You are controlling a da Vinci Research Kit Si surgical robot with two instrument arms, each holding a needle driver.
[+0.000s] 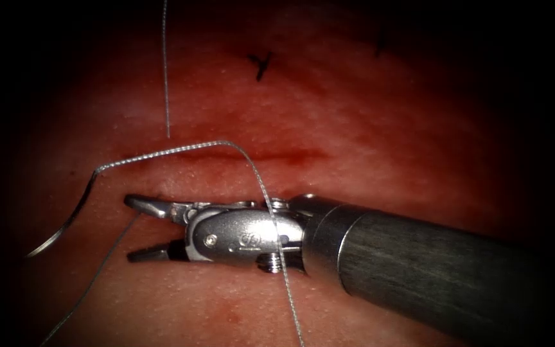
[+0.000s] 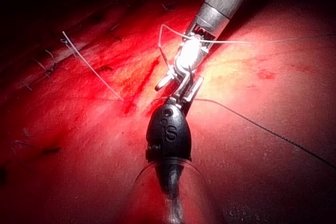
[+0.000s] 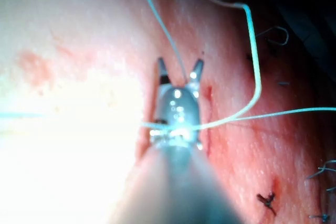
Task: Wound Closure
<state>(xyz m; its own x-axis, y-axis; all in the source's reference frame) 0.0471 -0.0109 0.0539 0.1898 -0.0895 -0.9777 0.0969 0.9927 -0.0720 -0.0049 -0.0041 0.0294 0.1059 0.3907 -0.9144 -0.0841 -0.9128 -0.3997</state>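
Two polished steel jaws of the right tool [image 1: 141, 229] spread apart, holding nothing. Braided thread [image 1: 181, 149] drapes over its wrist. Curved needle [image 1: 65, 225] is held above glistening tissue [image 1: 367, 128], left of the tool, below the cut [image 1: 277, 156].

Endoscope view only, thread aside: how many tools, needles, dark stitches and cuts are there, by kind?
Tools: 1, the right gripper, open, holding nothing
Needles: 1, the needle, held above the tissue
Dark stitches: 2
Cuts: 1, the cut
Total: 5
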